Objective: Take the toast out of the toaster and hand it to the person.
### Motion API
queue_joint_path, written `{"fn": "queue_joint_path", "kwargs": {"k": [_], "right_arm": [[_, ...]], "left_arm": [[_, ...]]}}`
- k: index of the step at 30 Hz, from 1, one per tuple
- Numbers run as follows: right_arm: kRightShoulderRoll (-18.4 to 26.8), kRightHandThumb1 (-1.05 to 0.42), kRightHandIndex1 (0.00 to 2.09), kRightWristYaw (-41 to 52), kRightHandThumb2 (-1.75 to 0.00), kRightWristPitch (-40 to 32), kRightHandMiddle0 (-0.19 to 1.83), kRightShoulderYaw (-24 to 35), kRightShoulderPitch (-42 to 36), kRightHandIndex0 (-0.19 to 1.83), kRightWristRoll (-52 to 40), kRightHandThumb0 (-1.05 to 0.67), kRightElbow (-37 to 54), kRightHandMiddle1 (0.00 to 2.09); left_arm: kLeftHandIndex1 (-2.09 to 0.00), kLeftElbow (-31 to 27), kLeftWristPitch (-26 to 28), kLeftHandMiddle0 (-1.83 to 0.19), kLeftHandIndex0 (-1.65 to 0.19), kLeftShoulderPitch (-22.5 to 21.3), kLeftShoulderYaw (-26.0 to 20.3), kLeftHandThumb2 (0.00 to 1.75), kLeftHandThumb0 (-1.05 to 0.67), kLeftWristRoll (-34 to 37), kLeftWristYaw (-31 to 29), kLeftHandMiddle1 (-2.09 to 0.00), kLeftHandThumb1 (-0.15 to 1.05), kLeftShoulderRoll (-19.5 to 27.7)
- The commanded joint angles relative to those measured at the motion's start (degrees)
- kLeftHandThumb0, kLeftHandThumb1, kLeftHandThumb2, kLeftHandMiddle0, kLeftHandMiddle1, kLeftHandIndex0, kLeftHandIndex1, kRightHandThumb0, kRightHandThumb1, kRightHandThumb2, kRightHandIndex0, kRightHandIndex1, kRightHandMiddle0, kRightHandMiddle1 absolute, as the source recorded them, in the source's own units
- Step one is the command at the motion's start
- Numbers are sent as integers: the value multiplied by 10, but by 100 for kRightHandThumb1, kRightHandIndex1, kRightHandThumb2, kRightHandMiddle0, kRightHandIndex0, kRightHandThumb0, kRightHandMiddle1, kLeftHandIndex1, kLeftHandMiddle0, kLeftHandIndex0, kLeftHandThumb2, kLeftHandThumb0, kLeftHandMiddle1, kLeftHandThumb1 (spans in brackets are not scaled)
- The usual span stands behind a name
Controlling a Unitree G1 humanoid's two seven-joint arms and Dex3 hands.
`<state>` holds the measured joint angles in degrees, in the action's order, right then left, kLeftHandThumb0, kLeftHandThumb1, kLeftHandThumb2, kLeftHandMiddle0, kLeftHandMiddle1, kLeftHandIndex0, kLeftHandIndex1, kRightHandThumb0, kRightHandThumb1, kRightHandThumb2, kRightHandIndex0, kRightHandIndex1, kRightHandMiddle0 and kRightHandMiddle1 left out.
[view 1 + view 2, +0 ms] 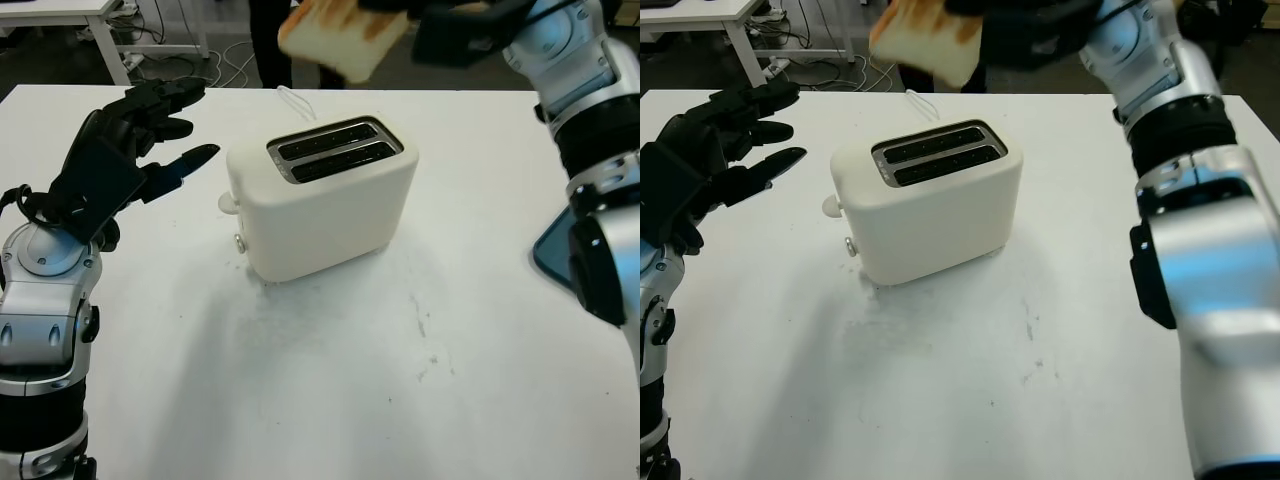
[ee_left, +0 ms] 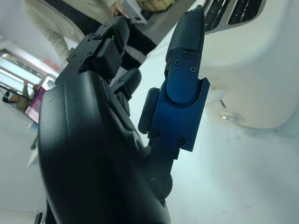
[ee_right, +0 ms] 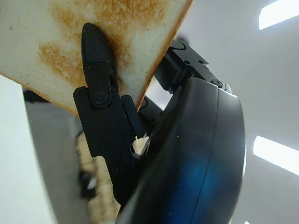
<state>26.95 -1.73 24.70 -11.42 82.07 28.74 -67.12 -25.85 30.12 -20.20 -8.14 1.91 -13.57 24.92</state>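
Note:
A slice of toast (image 1: 335,38) with brown patches hangs high above the far side of the table, beyond the toaster. My right hand (image 1: 440,30) is shut on the toast (image 3: 70,42), one black finger (image 3: 98,79) pressed across its browned face. The cream two-slot toaster (image 1: 325,200) stands mid-table with both slots dark. My left hand (image 1: 130,140) is open, raised over the table left of the toaster, fingertips toward it. A person (image 2: 74,23) in a light jacket stands beyond the table's far edge.
The toaster's white cord (image 1: 295,100) runs off behind it. A blue object (image 1: 552,255) lies at the table's right side, partly hidden by my right arm. Desk legs and cables (image 1: 150,45) sit on the floor past the far left edge.

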Motion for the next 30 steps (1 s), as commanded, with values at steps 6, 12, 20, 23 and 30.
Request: {"fn": "queue_joint_path", "kwargs": {"k": [6, 12, 20, 23, 30], "right_arm": [[-15, -92, 175, -83, -45, -99, 62, 26, -29, 88, -27, -43, -65, 175], [-15, -92, 175, -94, -37, -147, 51, 53, -59, 81, -54, -30, -83, 175], [-11, -92, 175, -116, -33, -158, 50, 93, -94, 73, -89, -22, -92, 175], [-11, -92, 175, -139, -28, -177, 53, 85, -103, 64, -77, -19, -96, 151], [-18, -92, 171, -145, -28, -190, 79, 113, -119, 58, -107, -17, -96, 83]], "left_arm": [[-20, 1, -14, -4, -39, 6, -7, 10, -68, -1, 1, -95, 92, 3], [-21, 3, -20, -4, -38, 8, -8, 10, -67, -1, -4, -96, 92, 6], [-22, 3, -16, -3, -37, 7, -8, 10, -65, 2, -6, -96, 92, 6], [-23, 8, -25, -3, -37, 8, -9, 10, -65, 2, -7, -96, 92, 5], [-25, 13, -30, -4, -37, 8, -10, 10, -67, 0, -10, -97, 92, 6]]}}
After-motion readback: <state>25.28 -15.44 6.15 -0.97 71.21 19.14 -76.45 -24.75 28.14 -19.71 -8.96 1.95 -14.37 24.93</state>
